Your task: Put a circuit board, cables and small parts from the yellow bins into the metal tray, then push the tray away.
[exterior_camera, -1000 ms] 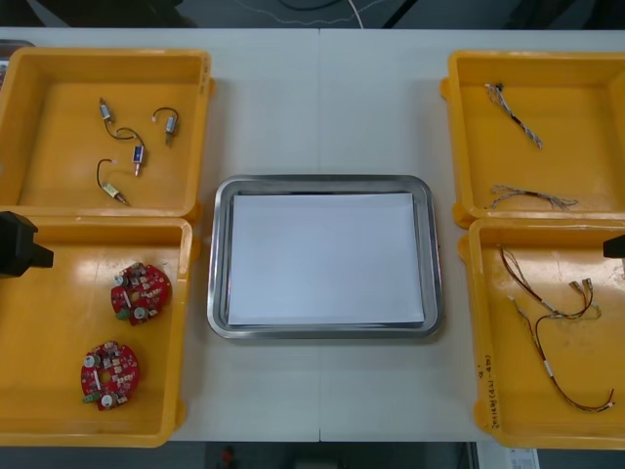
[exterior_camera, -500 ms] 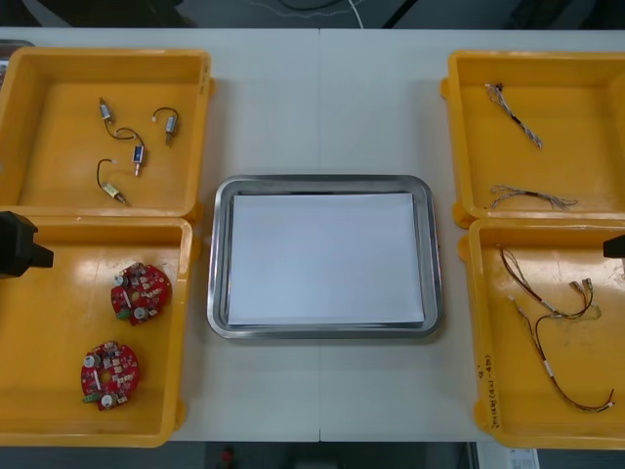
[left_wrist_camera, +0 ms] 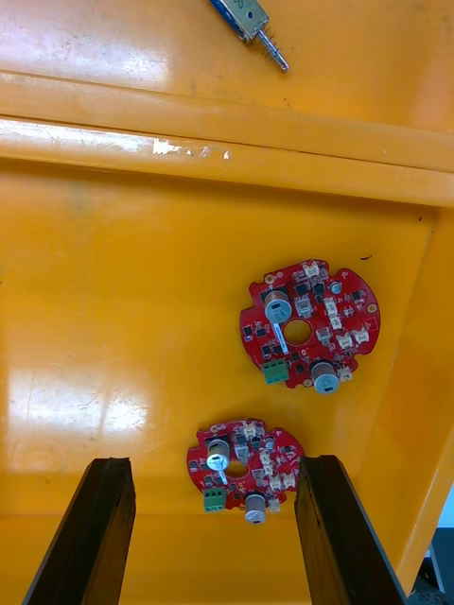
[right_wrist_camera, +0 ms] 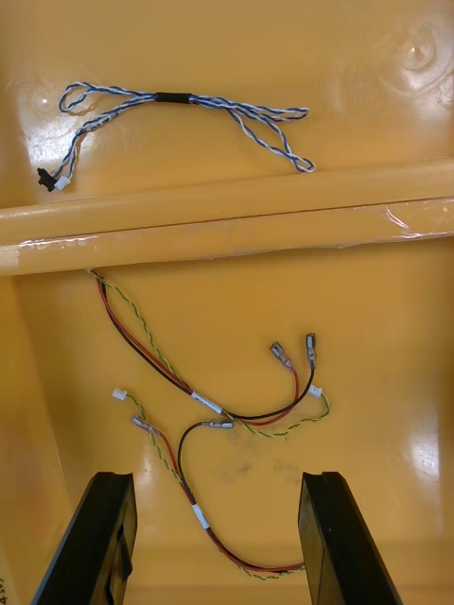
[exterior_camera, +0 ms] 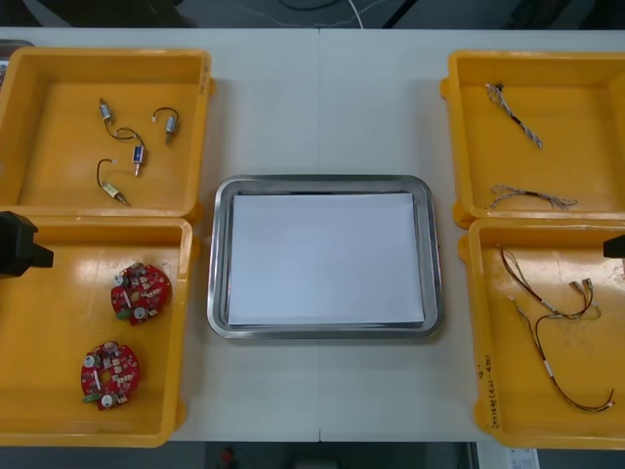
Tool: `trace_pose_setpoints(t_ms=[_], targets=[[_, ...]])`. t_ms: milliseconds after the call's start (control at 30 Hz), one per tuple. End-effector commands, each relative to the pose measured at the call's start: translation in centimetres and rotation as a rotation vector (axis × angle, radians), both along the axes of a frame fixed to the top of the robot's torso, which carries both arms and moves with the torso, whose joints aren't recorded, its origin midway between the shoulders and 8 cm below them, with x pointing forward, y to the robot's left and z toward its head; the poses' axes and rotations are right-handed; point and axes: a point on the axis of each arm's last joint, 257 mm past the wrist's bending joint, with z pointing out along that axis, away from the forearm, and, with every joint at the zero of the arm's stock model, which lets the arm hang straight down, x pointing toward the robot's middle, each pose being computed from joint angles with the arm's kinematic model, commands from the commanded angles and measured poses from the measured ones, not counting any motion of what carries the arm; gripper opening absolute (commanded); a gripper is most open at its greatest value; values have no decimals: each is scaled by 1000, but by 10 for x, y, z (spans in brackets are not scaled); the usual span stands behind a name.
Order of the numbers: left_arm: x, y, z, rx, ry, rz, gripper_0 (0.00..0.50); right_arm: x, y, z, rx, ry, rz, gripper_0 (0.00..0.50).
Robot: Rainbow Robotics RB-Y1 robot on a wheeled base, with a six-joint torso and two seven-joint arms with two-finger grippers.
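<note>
- Light desk (exterior_camera: 322,107), pretty plain, with a thin seam running front to back down the middle.
- Metal tray (exterior_camera: 221,256) sits dead centre on it, right over that seam. Shiny rim, white inside.
- Left side has two yellow bins straight on the desk: the far left bin (exterior_camera: 59,181) and the near left bin (exterior_camera: 49,371), butted up against each other.
- Right side, same deal: far right bin (exterior_camera: 586,156) and near right bin (exterior_camera: 508,391), also touching.
- Tray is just beside the near bins on both sides, with a thin strip of bare desk between.
</note>
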Motion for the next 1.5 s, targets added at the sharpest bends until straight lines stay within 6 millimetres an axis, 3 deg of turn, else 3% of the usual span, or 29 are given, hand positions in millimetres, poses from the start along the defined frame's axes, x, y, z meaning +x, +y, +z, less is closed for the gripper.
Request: trace_pose_setpoints(t_ms=[33, 500, 533, 667, 767, 1233, 1400, 1500], targets=[[-3, 12, 12, 85, -22, -78, 500, -5, -6, 2, -22, 12, -12, 500], [-3, 12, 12, 85, -22, -78, 500, -2, -8, 8, -24, -6, -17, 500], [-10, 7, -3, 63, 15, -81, 500, -2, -8, 8, -22, -6, -19, 500], [-10, 4, -6, 61, 19, -82, 500, -2, -10, 21, -20, -42, -11, 500], [-9, 5, -6, 61, 18, -75, 500, -5, -8, 20, -16, -39, -1, 500], [-29, 19, -29, 52, 84, 11, 500, -56, -11, -20, -109, 84, 76, 500], [-37, 20, -38, 12, 109, 97, 500, -79, -6, -47, -110, 169, 117, 500], [-39, 17, -42, -28, 116, 158, 500, -76, 0, -53, -106, 157, 137, 500]])
